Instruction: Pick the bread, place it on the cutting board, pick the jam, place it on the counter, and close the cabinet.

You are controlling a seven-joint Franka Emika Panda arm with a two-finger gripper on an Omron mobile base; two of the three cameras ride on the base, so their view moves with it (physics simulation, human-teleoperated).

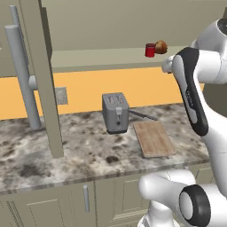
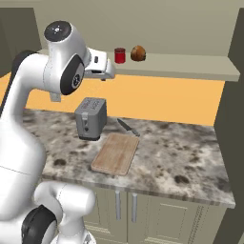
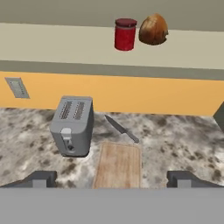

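Note:
The brown bread (image 3: 153,29) and the red jam (image 3: 125,34) stand side by side on the open cabinet's shelf (image 3: 57,46), jam (image 1: 150,50) to the left of bread (image 1: 161,46). Below lies the cutting board (image 3: 118,165) on the marble counter (image 3: 179,140), bare on top. My gripper (image 3: 113,179) is open, fingers wide apart with nothing between them, held in the air in front of the shelf and short of both items. From the right base view the gripper (image 2: 106,72) sits left of the jam (image 2: 119,55) and bread (image 2: 138,53), high above the board (image 2: 116,153).
A grey toaster (image 1: 115,112) stands left of the board, and a knife (image 3: 122,129) lies behind it. The cabinet's open door (image 1: 44,75) with its long bar handle (image 1: 20,66) juts out over the counter at the left. A wall outlet (image 3: 16,87) sits on the orange backsplash.

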